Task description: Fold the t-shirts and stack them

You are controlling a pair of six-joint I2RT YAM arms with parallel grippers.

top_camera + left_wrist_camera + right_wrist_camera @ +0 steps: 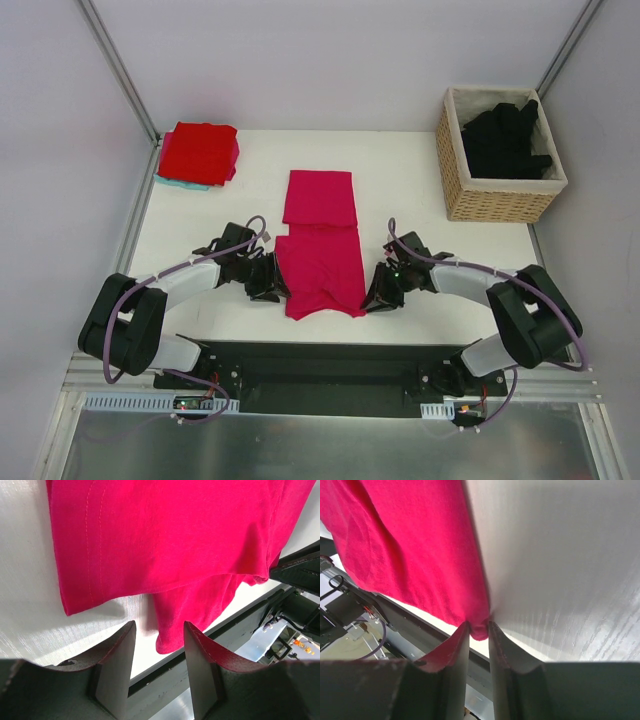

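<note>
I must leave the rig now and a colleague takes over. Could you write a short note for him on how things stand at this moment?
Left hand: open, at the near left edge of the magenta shirt, gripping nothing.
Right hand: closed on that shirt's near right corner.
Things: magenta shirt lies mid-table, seemingly narrowed to a strip; red shirt folded on a pile, far left corner; black shirts in the basket, far right.
Done: the far-left pile.
Left: finish folding the magenta shirt, stack it, then the black ones.
</note>
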